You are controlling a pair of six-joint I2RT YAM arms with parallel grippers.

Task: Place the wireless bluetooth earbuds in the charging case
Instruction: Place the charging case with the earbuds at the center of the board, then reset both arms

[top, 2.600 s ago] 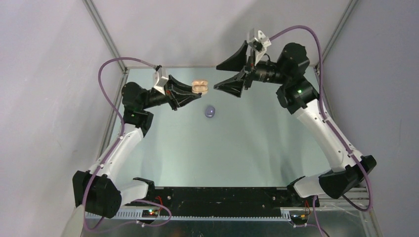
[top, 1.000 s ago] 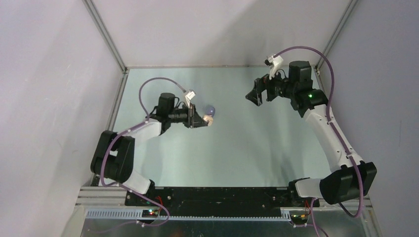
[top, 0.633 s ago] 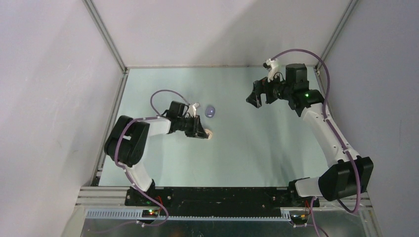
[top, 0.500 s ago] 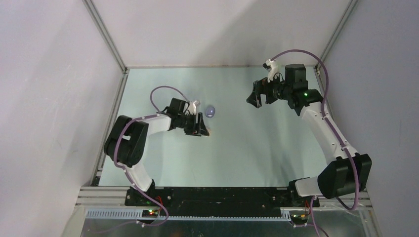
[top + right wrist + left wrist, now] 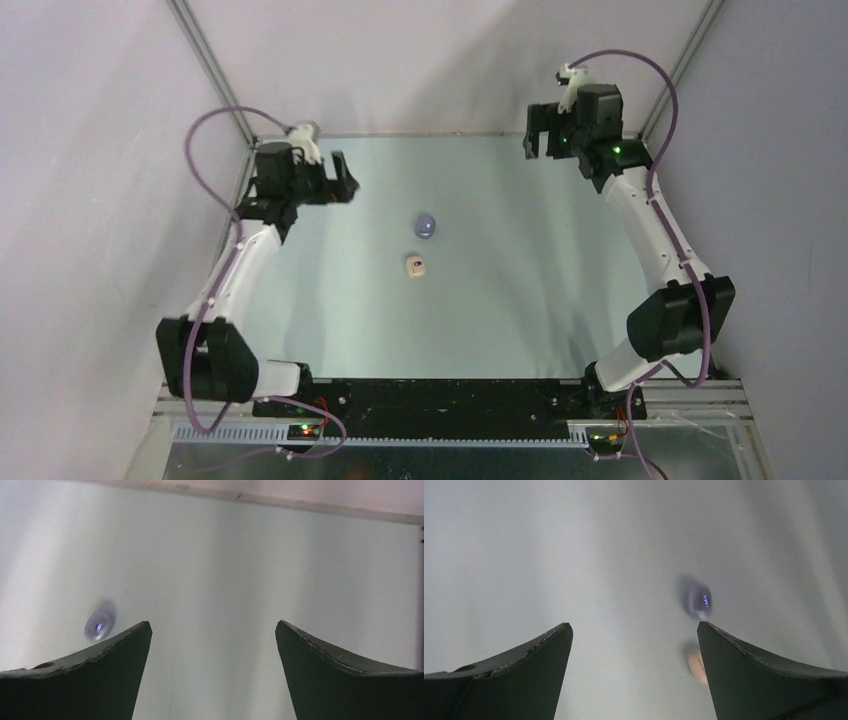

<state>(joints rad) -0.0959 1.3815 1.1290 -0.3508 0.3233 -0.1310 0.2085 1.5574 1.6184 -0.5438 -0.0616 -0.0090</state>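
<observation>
A beige charging case (image 5: 416, 266) lies on the pale green table (image 5: 520, 290) near its middle, free of both grippers. A rounded purple charging case (image 5: 427, 225) lies just behind it. The earbuds do not show on their own in any view. My left gripper (image 5: 340, 182) hangs open and empty at the back left, well away from both cases. In the left wrist view the purple case (image 5: 700, 600) is blurred, and the beige case (image 5: 696, 667) peeks out beside the right finger (image 5: 764, 680). My right gripper (image 5: 543, 140) is open and empty at the back right; its wrist view shows the purple case (image 5: 99, 625).
Pale walls and metal frame posts (image 5: 215, 75) close in the table on the left, back and right. The back edge of the table (image 5: 300, 502) shows in the right wrist view. The arm bases sit on the black rail (image 5: 440, 400) at the near edge.
My left gripper opened and let go of the beige case, which now lies on the table; the left arm drew back to the far left. The right arm moved toward the back corner.
</observation>
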